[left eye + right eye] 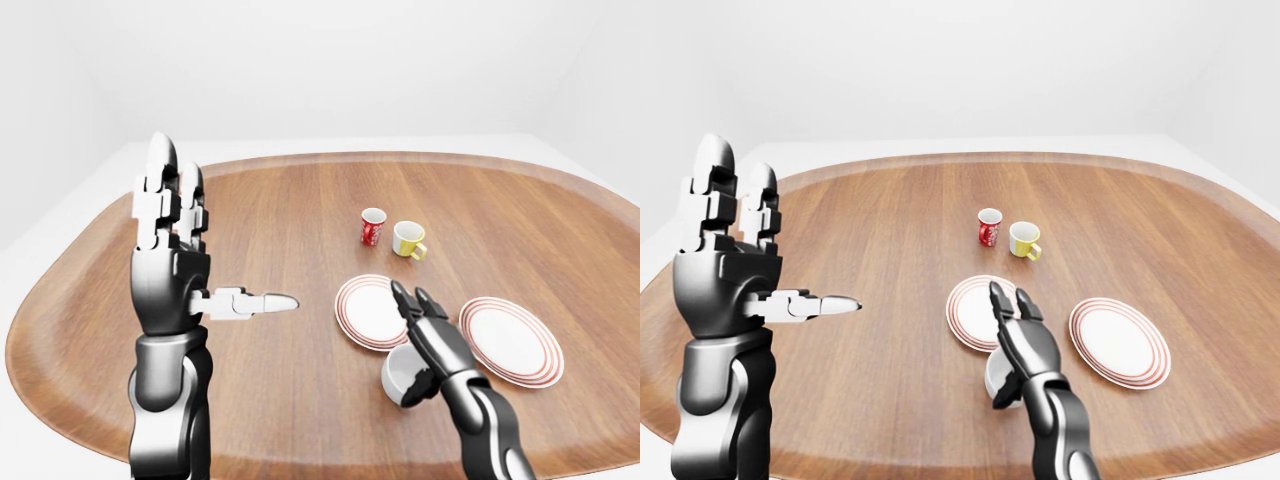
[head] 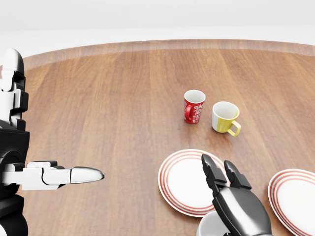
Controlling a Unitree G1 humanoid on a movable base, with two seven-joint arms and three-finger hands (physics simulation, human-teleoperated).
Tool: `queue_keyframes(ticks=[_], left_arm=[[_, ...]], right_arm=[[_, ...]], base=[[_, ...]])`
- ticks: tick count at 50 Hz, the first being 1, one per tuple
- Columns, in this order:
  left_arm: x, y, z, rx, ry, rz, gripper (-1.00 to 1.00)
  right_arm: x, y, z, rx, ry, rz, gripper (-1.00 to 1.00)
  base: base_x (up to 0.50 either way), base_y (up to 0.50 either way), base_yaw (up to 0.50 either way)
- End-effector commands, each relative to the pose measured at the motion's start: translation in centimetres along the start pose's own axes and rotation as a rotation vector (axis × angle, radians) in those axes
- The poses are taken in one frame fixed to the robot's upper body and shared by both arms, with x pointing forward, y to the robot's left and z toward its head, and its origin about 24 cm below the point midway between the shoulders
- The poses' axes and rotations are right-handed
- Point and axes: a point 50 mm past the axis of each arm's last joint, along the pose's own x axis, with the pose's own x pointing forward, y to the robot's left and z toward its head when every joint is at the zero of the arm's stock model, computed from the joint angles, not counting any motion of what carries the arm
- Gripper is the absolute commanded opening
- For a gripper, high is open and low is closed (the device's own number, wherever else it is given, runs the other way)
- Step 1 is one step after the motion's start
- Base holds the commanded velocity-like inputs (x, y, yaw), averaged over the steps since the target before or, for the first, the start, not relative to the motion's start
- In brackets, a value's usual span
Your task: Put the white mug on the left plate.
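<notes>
The white mug (image 1: 397, 372) lies tilted on the wooden table (image 1: 280, 210), just below the left plate (image 1: 362, 310), a white plate with red rings. My right hand (image 1: 418, 328) rests over the mug's right side. Its fingers (image 1: 402, 296) are stretched out straight and reach over the plate's lower edge. The thumb side is in front of the mug. My left hand (image 1: 195, 250) is raised at the left of the view, open and empty, fingers up and thumb pointing right.
A second ringed plate (image 1: 512, 341) lies to the right of my right hand. A red patterned mug (image 1: 372, 226) and a yellow mug (image 1: 408, 239) stand upright above the plates. The table's rounded edge runs along the bottom and left.
</notes>
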Motion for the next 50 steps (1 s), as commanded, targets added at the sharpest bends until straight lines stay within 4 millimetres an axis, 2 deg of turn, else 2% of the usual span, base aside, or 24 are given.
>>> queue_keyframes(ticks=[1,30,50], left_arm=[[0.0,0.0,-0.1,0.000,0.003,0.001,1.00],[0.0,0.0,0.0,-0.001,0.000,0.000,1.00],[0.0,0.0,0.0,-0.001,-0.002,0.001,1.00]], right_arm=[[0.4,0.0,0.0,-0.024,0.006,0.008,1.00],[1.1,0.7,-0.3,-0.034,0.017,0.017,1.00],[1.8,2.2,-0.7,-0.024,0.025,0.055,1.00]], base=[[0.00,0.00,0.00],[0.00,0.00,0.00],[0.00,0.00,0.00]])
